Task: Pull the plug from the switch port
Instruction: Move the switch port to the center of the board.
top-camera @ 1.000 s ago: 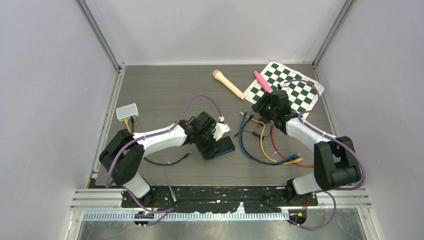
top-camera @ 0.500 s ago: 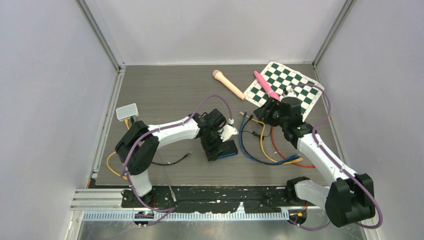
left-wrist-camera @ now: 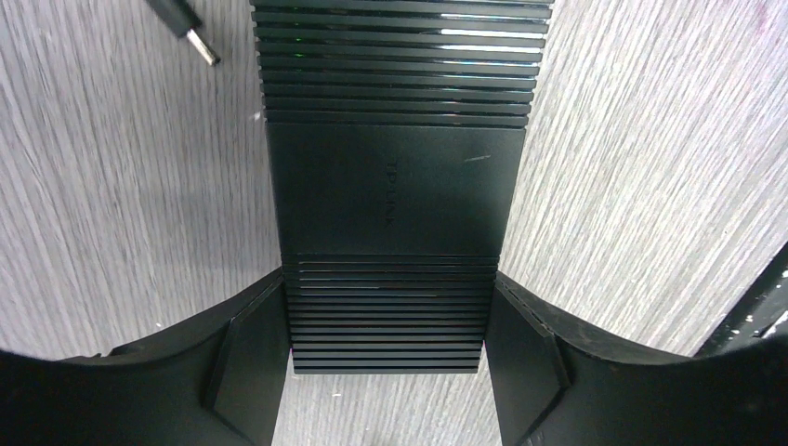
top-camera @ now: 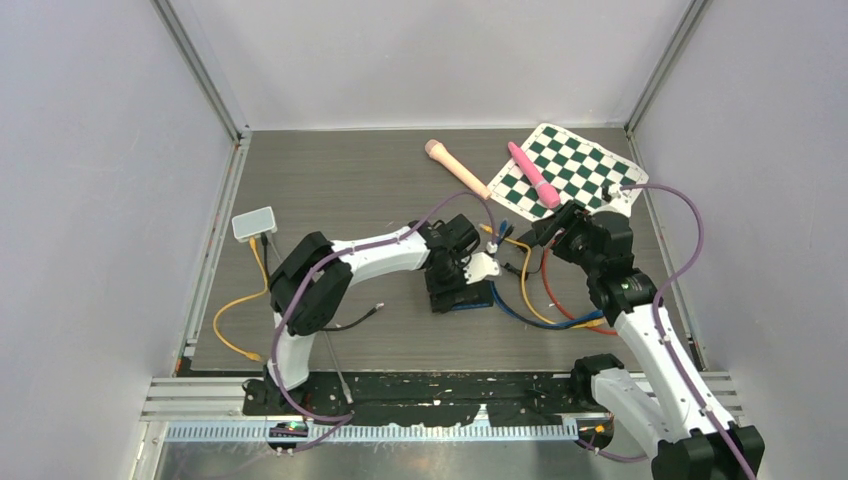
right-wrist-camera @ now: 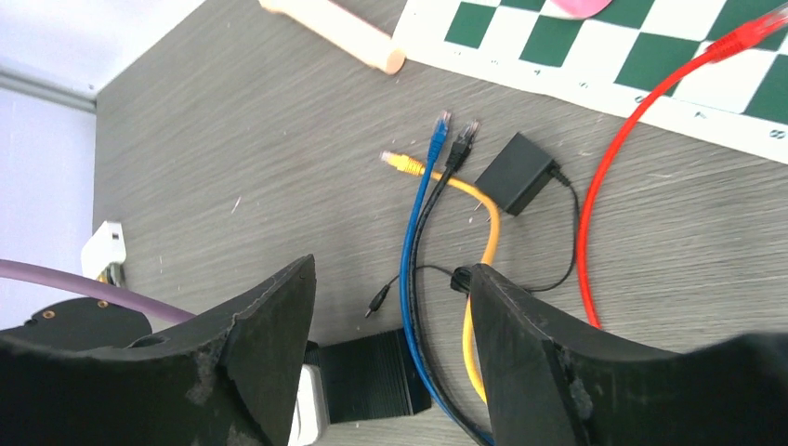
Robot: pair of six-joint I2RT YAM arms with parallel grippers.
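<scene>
The black ribbed switch (left-wrist-camera: pixel 395 186) lies flat on the table, and my left gripper (left-wrist-camera: pixel 386 297) is shut on it, a pad pressed to each side. From above, the switch (top-camera: pixel 462 297) sits under the left gripper (top-camera: pixel 455 275). My right gripper (top-camera: pixel 553 222) hangs open above the cables with nothing between its fingers (right-wrist-camera: pixel 279 316). A blue plug (right-wrist-camera: pixel 443 121), a black plug (right-wrist-camera: pixel 467 130) and a yellow plug (right-wrist-camera: pixel 398 162) lie loose on the table, apart from the switch (right-wrist-camera: pixel 372 376). A small power plug (left-wrist-camera: pixel 189 26) also lies free beside it.
Blue, yellow, black and red cables (top-camera: pixel 545 300) loop between the arms. A black adapter (right-wrist-camera: pixel 514 173) lies among them. A chequered mat (top-camera: pixel 580 175) with a pink pen (top-camera: pixel 534 175) and a peach-coloured stick (top-camera: pixel 456 167) lie at the back. A white box (top-camera: pixel 253 222) sits left.
My left gripper has slid the switch to the right. My right gripper has opened wider, risen and drawn back to the right, away from the cable ends.
</scene>
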